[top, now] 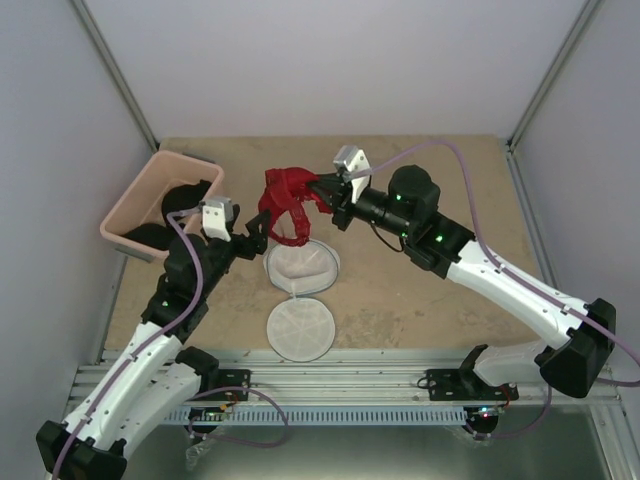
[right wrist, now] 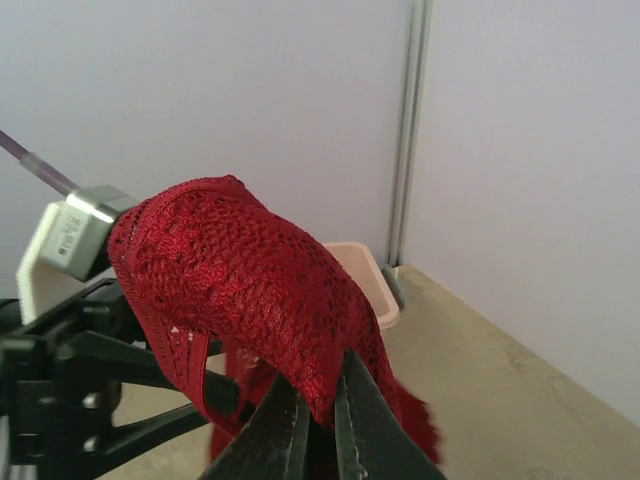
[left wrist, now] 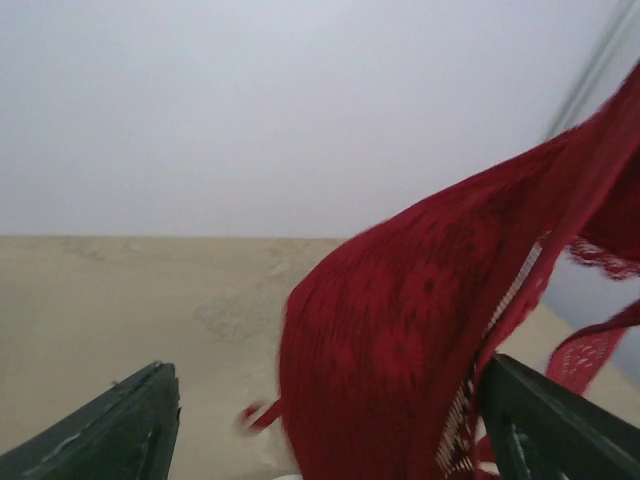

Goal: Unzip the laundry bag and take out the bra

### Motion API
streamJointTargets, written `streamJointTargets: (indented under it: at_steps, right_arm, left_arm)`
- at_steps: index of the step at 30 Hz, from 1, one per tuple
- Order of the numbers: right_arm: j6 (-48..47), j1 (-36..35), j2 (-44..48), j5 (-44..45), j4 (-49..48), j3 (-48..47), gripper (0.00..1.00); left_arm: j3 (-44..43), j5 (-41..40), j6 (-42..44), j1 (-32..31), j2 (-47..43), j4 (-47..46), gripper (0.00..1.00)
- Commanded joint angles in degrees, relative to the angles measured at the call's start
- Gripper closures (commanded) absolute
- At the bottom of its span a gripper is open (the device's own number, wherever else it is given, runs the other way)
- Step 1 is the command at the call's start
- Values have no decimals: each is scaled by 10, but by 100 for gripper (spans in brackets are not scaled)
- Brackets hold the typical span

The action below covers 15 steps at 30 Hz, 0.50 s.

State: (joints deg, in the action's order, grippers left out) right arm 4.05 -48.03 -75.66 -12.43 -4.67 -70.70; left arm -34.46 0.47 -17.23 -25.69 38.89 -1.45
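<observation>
The red lace bra [top: 288,203] hangs in the air above the open white mesh laundry bag [top: 302,265], whose round lid [top: 299,330] lies flat in front of it. My right gripper [top: 322,192] is shut on the bra's edge and holds it up; in the right wrist view the bra [right wrist: 235,280] drapes over my closed fingers [right wrist: 365,420]. My left gripper [top: 256,236] is open in the air at the bra's left side. In the left wrist view the bra [left wrist: 420,340] hangs between my spread fingers [left wrist: 130,430] without being gripped.
A pink plastic bin [top: 163,203] with black bras inside stands at the far left, also seen in the right wrist view [right wrist: 365,280]. Grey walls with metal posts enclose the table. A metal rail runs along the near edge.
</observation>
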Motion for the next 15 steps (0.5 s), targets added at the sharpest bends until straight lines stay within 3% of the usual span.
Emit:
streamJointTargets:
  at_steps: [1, 8, 12, 15]
  right_arm:
    - [-2, -5, 0, -24, -10, -25, 99]
    - [1, -10, -1, -33, -14, -23, 99]
    - [0, -12, -8, -44, -7, -31, 100]
    - [1, -12, -12, -52, -9, -30, 99]
  left_arm:
    - [15, -68, 22, 9, -9, 23, 21]
    - [41, -62, 64, 12, -2, -14, 29]
    - [52, -9, 90, 13, -3, -37, 18]
    - [52, 5, 89, 13, -1, -43, 18]
